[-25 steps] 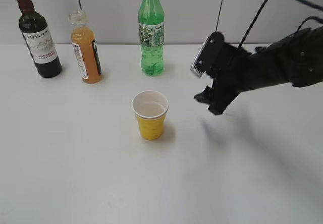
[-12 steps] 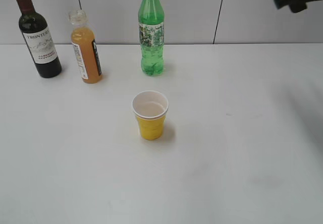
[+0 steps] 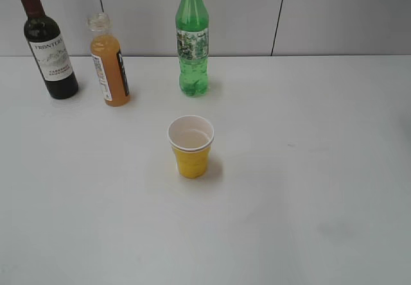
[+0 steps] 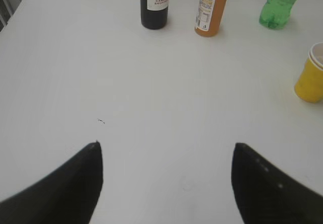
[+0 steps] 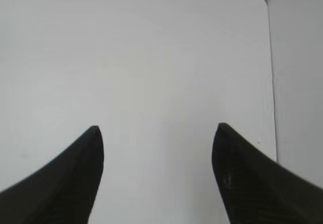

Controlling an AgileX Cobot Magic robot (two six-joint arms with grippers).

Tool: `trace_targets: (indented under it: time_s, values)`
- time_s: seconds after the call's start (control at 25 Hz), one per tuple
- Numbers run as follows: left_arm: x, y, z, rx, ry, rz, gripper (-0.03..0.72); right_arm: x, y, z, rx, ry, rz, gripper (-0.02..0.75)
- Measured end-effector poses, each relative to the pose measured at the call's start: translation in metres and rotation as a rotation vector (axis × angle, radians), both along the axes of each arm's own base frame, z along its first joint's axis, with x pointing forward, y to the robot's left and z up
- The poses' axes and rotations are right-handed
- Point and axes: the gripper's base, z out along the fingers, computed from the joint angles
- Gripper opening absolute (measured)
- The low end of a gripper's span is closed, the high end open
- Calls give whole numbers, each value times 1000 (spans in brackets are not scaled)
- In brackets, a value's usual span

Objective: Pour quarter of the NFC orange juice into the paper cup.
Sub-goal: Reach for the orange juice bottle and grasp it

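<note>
The NFC orange juice stands upright and uncapped at the back left of the white table; it also shows in the left wrist view. The yellow paper cup stands upright near the table's middle and shows at the right edge of the left wrist view. Neither gripper shows in the exterior view. My left gripper is open and empty over bare table, well short of the bottles. My right gripper is open and empty over bare table near a wall corner.
A dark wine bottle stands left of the juice, and a tall green bottle stands behind the cup. A grey panelled wall runs along the table's back. The table's right edge meets a side wall.
My right arm has drawn back from beside the cup, up and to the right, and has left the exterior view. The bottles and cup have not moved.
</note>
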Motion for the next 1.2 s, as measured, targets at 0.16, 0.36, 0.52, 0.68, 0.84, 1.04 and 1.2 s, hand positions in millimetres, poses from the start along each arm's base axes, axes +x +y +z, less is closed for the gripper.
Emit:
trace_targets:
  time_s: [0.16, 0.36, 0.52, 0.68, 0.84, 1.04, 1.2]
  values:
    - [0, 0, 0, 0, 0, 0, 585, -44, 6, 24, 78, -25, 76, 538]
    - [0, 0, 0, 0, 0, 0, 585, -119, 4, 24, 89, 1, 119, 538]
    - [0, 0, 0, 0, 0, 0, 585, -183, 0, 0, 93, 50, 119, 538]
    - [0, 0, 0, 0, 0, 0, 585, -237, -4, -30, 94, 54, 121, 538]
    - [0, 0, 0, 0, 0, 0, 585, -277, -7, -53, 95, -8, 123, 538]
    - [0, 0, 0, 0, 0, 0, 585, -319, -10, -76, 96, -77, 126, 538]
    - [0, 0, 0, 0, 0, 0, 585, -347, -12, -92, 96, -160, 130, 538]
